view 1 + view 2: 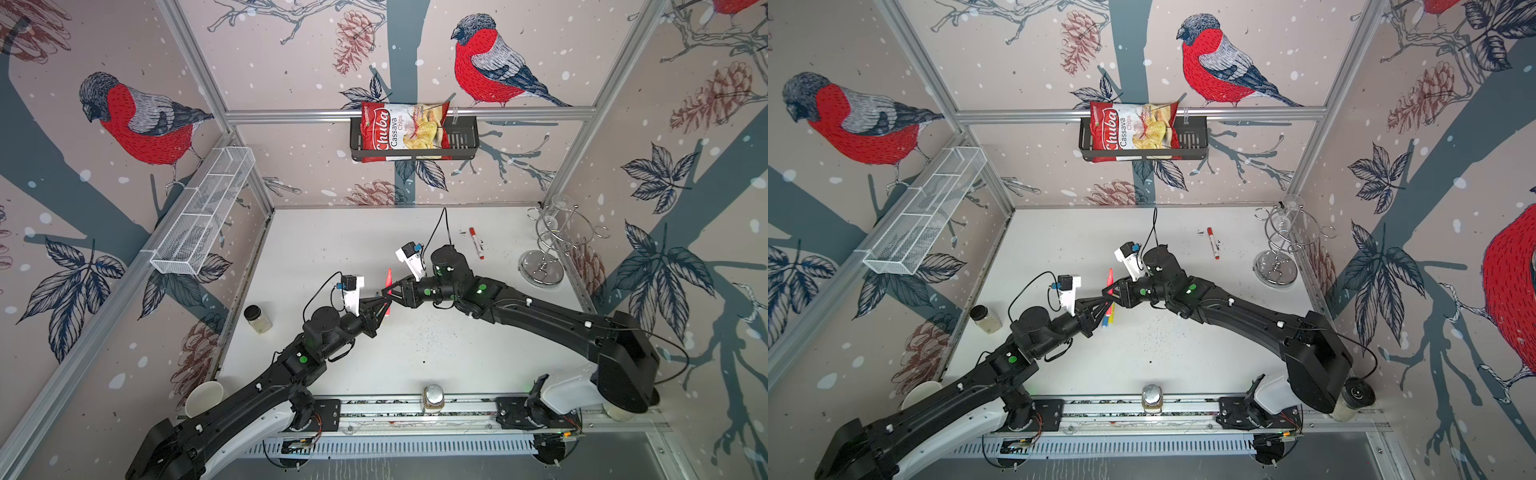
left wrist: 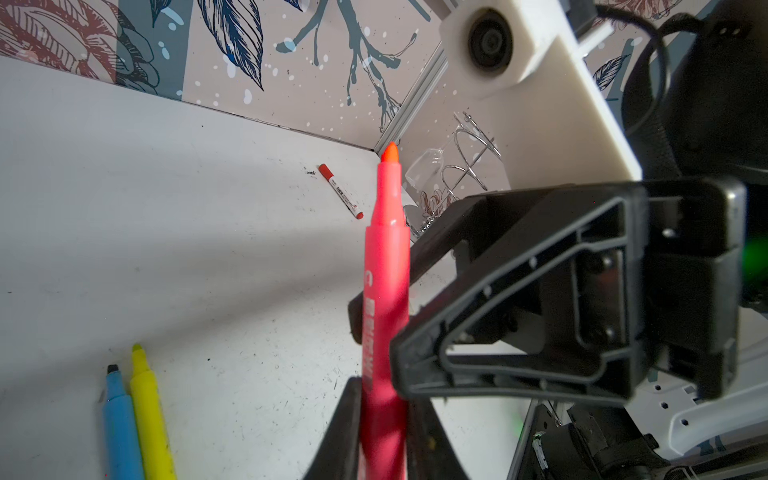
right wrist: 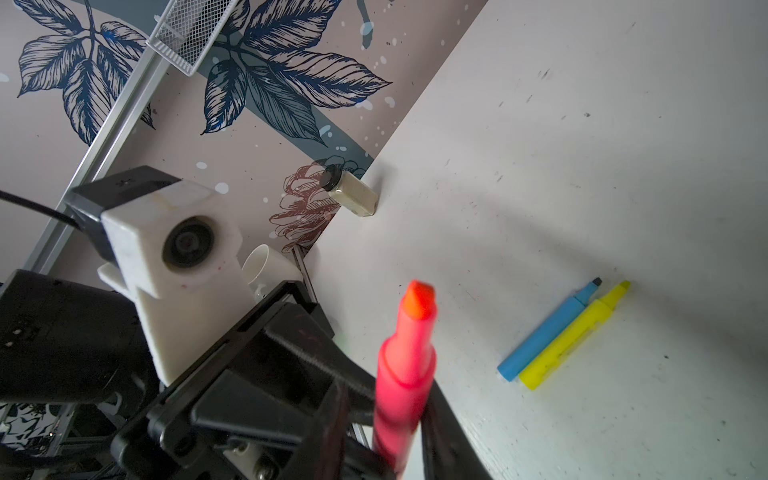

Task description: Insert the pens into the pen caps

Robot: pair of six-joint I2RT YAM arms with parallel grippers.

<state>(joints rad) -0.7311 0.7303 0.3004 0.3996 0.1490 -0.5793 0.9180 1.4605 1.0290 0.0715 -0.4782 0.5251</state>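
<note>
Left wrist view: left jaws clamp the slim pink-red marker (image 2: 384,270), uncapped, held off the white bench (image 2: 166,208); right jaws flank its barrel, grip impossible to tell. A blue marker (image 2: 120,424) and a yellow marker (image 2: 151,415) lie side by side on the bench.

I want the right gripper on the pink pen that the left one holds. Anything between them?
Nothing visible. The right gripper has its fingers on either side of the pink pen, nearer the tip than the left gripper that grips it. The blue pen and yellow pen lie on the table below, out of the way.
</note>
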